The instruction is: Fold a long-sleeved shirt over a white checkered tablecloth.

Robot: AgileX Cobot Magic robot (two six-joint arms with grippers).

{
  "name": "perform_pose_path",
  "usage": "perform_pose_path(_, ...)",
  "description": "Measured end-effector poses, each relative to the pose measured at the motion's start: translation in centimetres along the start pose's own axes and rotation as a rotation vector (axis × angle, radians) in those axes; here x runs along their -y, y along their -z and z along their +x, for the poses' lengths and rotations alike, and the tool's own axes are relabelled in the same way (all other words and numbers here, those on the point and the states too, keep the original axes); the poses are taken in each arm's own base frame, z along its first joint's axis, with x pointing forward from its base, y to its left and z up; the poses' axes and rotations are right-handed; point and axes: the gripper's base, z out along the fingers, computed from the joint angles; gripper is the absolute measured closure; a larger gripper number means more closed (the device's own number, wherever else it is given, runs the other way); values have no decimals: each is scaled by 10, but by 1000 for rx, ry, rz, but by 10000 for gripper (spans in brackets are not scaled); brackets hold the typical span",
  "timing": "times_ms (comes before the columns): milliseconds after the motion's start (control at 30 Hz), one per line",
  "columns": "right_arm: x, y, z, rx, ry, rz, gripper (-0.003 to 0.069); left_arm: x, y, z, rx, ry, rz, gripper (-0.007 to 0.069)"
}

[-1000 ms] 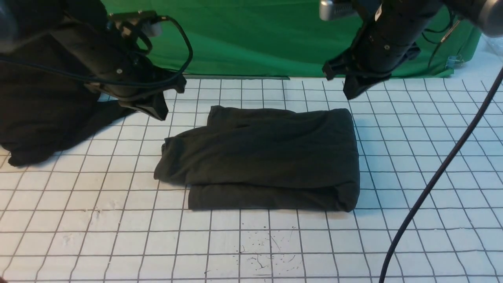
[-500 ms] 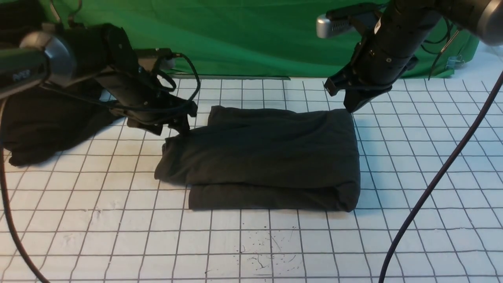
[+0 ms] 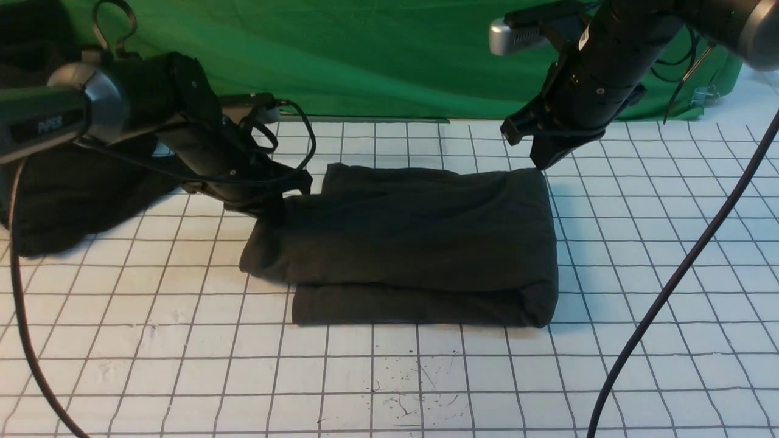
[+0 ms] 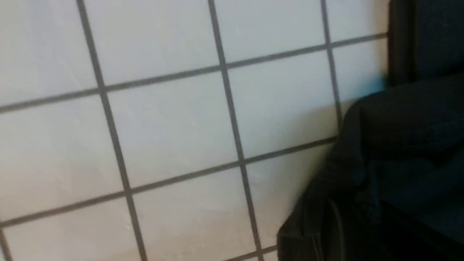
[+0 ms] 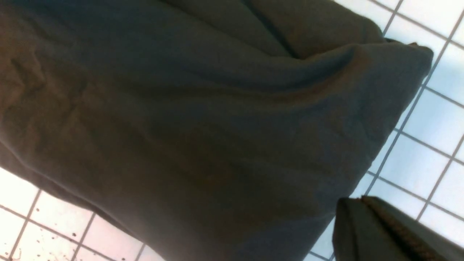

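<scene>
Front view: the long-sleeved shirt (image 3: pixel 414 237) lies mid-worktop on the white checkered tablecloth (image 3: pixel 182 340), only loosely folded over, its upper layer jutting out at the left. The left gripper (image 3: pixel 274 207) touches its far-left corner; whether it pinches cloth I cannot tell.

Left wrist view: fingers hidden.

Right wrist view: the right gripper (image 5: pixel 377 228), fingers together and empty, hovers beside the far-right corner. Probably only tidying remains.

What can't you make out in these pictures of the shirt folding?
- Left tool tips: front view, dark against the long-sleeved shirt; grip unclear.
- Shirt's chest print: folded inside, every view.
- Dark garment heap: front view, cut by the left edge and behind the arm.
- Left wrist view: blurred.
</scene>
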Motion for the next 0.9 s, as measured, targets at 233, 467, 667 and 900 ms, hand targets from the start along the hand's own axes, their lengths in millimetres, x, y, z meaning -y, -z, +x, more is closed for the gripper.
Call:
perform_pose_path(233, 0, 0, 0, 5, 0, 0, 661, 3, 27, -18, 172, 9, -21, 596)
perform_pose_path(467, -6, -1, 1, -19, -23, -71, 661, -2, 5, -13, 133, 73, -28, 592)
perform_pose_path(667, -7, -10, 2, -41, -21, -84, 661, -3, 0, -9, 104, 99, -26, 475)
perform_pose_path(900, -11, -14, 9, -70, -23, -87, 659, 0, 18, -7, 57, 86, -31, 209)
